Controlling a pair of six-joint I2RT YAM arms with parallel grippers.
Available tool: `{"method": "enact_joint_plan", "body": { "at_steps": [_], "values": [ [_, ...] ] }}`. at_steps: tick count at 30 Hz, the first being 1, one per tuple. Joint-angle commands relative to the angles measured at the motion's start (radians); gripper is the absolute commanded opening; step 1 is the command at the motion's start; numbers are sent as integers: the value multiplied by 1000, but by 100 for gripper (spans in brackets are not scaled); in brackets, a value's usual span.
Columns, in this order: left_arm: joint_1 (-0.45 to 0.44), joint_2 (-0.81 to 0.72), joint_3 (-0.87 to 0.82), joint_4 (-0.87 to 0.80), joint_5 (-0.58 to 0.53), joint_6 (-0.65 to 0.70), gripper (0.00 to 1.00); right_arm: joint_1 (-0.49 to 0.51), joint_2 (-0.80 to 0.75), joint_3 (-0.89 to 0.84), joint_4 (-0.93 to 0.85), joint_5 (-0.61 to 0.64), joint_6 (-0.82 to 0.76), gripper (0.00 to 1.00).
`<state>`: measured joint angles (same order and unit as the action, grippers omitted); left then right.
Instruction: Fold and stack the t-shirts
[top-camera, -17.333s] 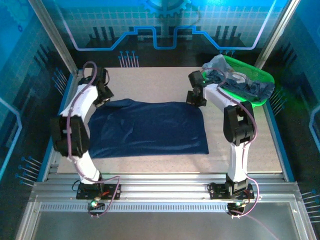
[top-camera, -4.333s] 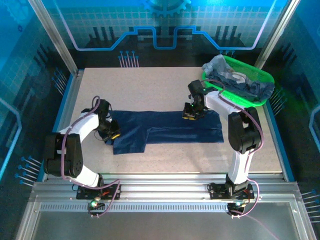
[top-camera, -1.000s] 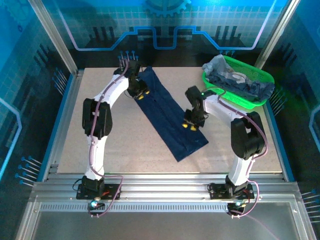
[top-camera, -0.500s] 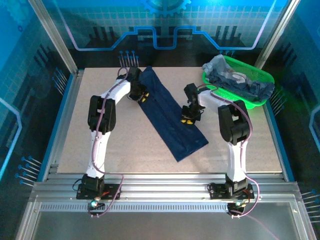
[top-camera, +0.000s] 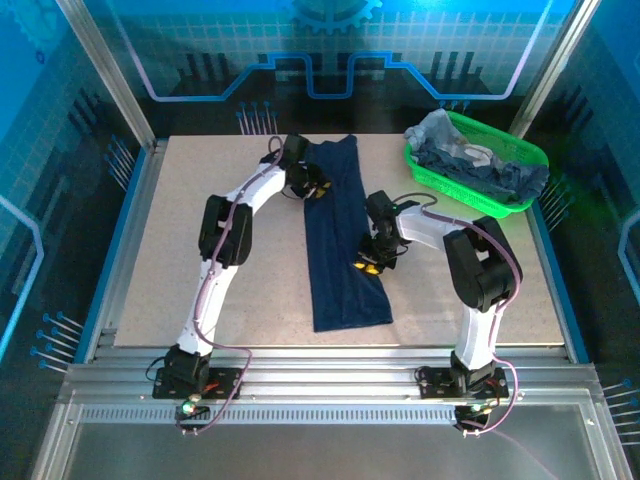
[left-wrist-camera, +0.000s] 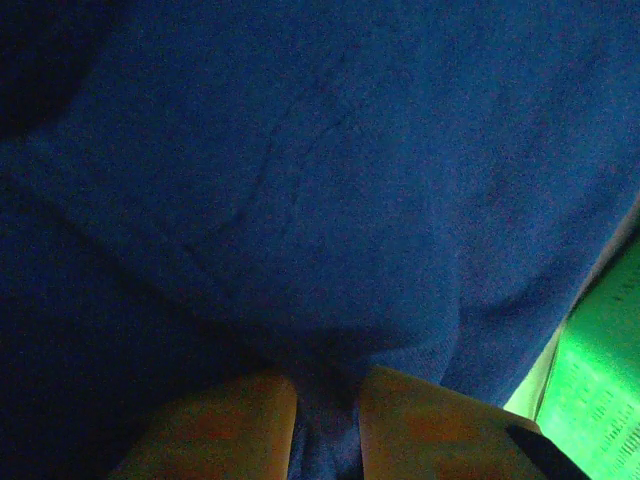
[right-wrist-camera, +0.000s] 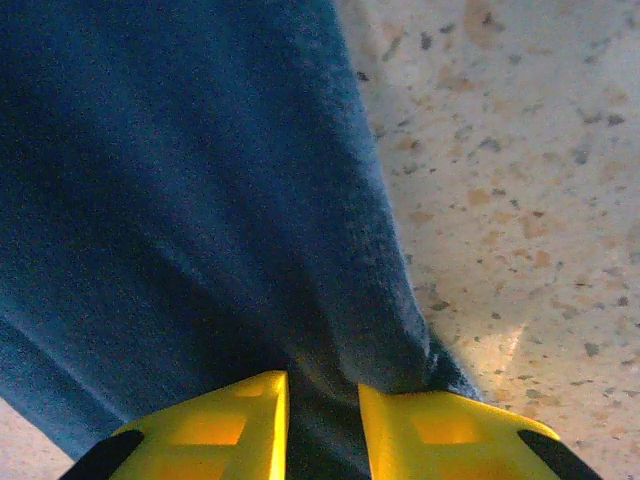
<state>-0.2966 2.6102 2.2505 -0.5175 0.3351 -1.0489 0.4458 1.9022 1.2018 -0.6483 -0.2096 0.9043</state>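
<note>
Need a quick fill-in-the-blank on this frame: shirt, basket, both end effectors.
1. The left end effector is shut on the ___ edge of the shirt.
2. The right end effector is part open at its ___ edge.
3. The ___ basket holds more shirts.

Missing words: left; right; green.

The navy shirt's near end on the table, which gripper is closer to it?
Right. The right gripper is part open at the navy shirt's right edge, partway up from that end; the left gripper pinches its left edge close to the far end.
</note>
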Motion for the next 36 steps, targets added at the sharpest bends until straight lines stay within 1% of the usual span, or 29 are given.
{"method": "enact_joint_plan", "body": {
  "at_steps": [1, 5, 10, 12, 14, 16, 18, 20, 22, 25, 27, 30, 33, 36],
  "values": [
    [11, 67, 31, -63, 6, -5, 25, 2, 56, 9, -43, 20, 51, 28],
    [31, 73, 61, -66, 9, -4, 25, 1, 90, 70, -85, 35, 44, 28],
    [48, 81, 152, -89, 37, 30, 32, 8, 68, 87, -73, -9, 77, 29],
    [48, 47, 175, -112, 27, 55, 36, 12, 52, 102, -77, -16, 75, 29],
    [45, -33, 136, -124, -13, 79, 42, 11, 23, 114, -88, -11, 65, 31],
    [41, -146, 44, -117, -73, 101, 50, 5, -10, 125, -109, -1, 47, 32],
    [35, -286, -94, -111, -119, 126, 51, -7, -55, 124, -134, 13, 25, 34],
    [26, -405, -241, -131, -123, 138, 51, -24, -104, 108, -159, 30, 0, 35],
    [8, -521, -411, -166, -94, 158, 50, -46, -159, 70, -175, 33, -28, 36],
    [-33, -704, -735, -193, -19, 197, 49, -78, -233, -9, -201, 18, -81, 39],
    [-65, -806, -948, -210, 64, 227, 48, -93, -275, -75, -218, -11, -127, 43],
    [-138, -914, -1193, -201, 185, 262, 48, -92, -291, -141, -253, -69, -197, 47],
    [-243, -966, -1328, -159, 261, 239, 49, -78, -297, -202, -267, -106, -239, 49],
    [-322, -955, -1340, -166, 269, 225, 50, -60, -302, -264, -254, -124, -253, 50]
  ]
}}
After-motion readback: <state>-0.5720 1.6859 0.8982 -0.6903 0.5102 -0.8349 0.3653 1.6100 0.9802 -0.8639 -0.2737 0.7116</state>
